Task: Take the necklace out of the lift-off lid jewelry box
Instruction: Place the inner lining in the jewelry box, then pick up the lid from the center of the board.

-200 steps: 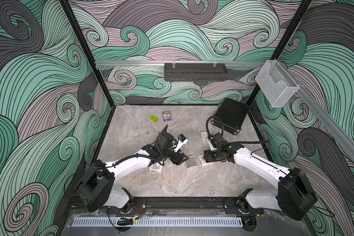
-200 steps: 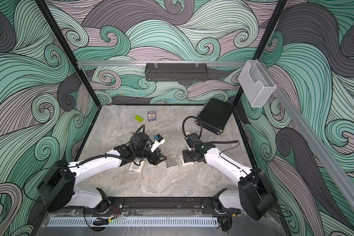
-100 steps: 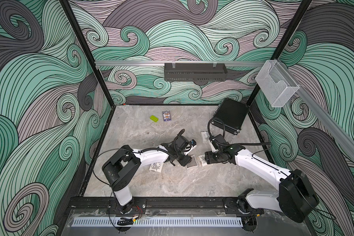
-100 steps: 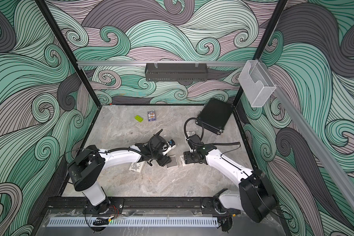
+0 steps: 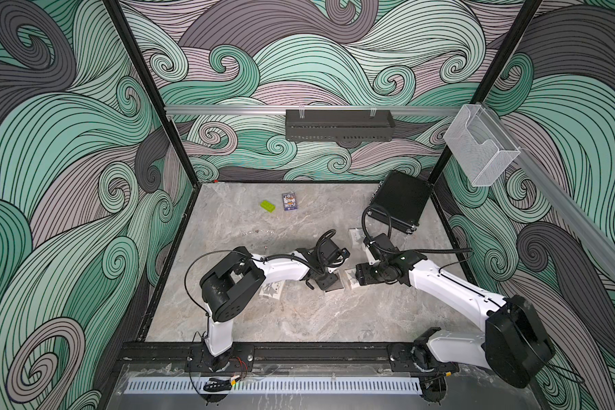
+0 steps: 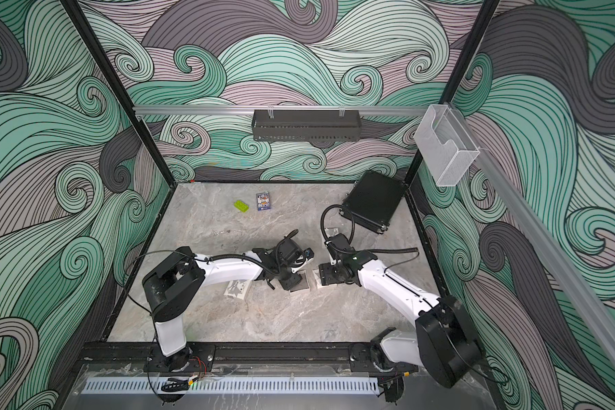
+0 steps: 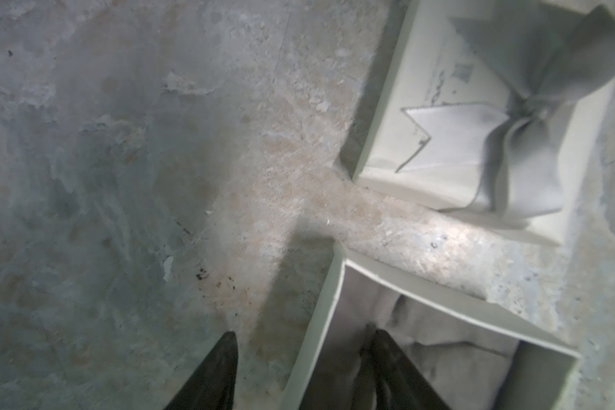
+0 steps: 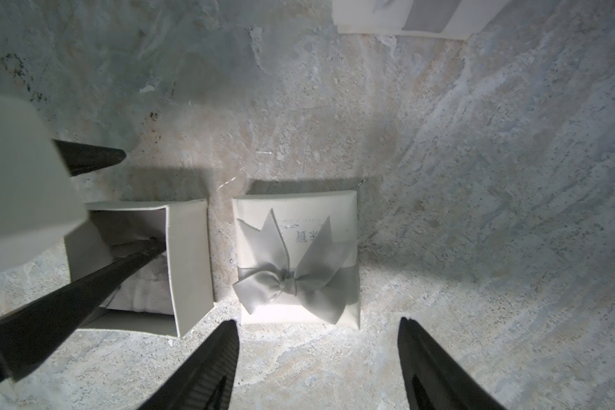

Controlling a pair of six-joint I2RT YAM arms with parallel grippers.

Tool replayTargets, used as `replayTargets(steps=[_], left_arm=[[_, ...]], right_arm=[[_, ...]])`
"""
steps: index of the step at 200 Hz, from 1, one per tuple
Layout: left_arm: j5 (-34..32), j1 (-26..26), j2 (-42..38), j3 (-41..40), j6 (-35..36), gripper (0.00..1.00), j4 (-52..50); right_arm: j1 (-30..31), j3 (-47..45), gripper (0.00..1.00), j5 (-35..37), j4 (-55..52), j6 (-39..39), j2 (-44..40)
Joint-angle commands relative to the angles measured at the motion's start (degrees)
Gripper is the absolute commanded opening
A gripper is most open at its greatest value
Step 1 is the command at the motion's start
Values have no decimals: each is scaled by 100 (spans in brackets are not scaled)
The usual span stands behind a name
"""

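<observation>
The jewelry box, a small white open base, stands on the marble table next to its lid, which carries a grey ribbon bow. Both top views show the box between the two arms. My left gripper is open and straddles one box wall: one finger reaches inside onto the pale lining, the other stays outside above the table. My right gripper is open and holds nothing, low over the table just short of the lid. No necklace can be made out in the box; the finger hides part of the inside.
A second bow-topped box lies under the left forearm and another white box behind the right wrist. A green brick and a card lie at the back, and a black case leans in the back right corner.
My left gripper has swung right and come down onto the open box, its jaws narrowing. The right gripper has stayed by the lid and opened slightly.
</observation>
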Motion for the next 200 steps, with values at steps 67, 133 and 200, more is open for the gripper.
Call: replayTargets(steps=[67, 133, 200], left_arm=[[-215, 1, -1171, -165, -398, 61, -169], [-143, 498, -2377, -842, -925, 63, -118], [311, 1153, -3282, -1877, -1303, 65, 263]], right_arm=[[-25, -34, 74, -191, 48, -130, 49], [-4, 185, 85, -463, 111, -341, 794], [254, 536, 86, -256, 42, -394, 1292]])
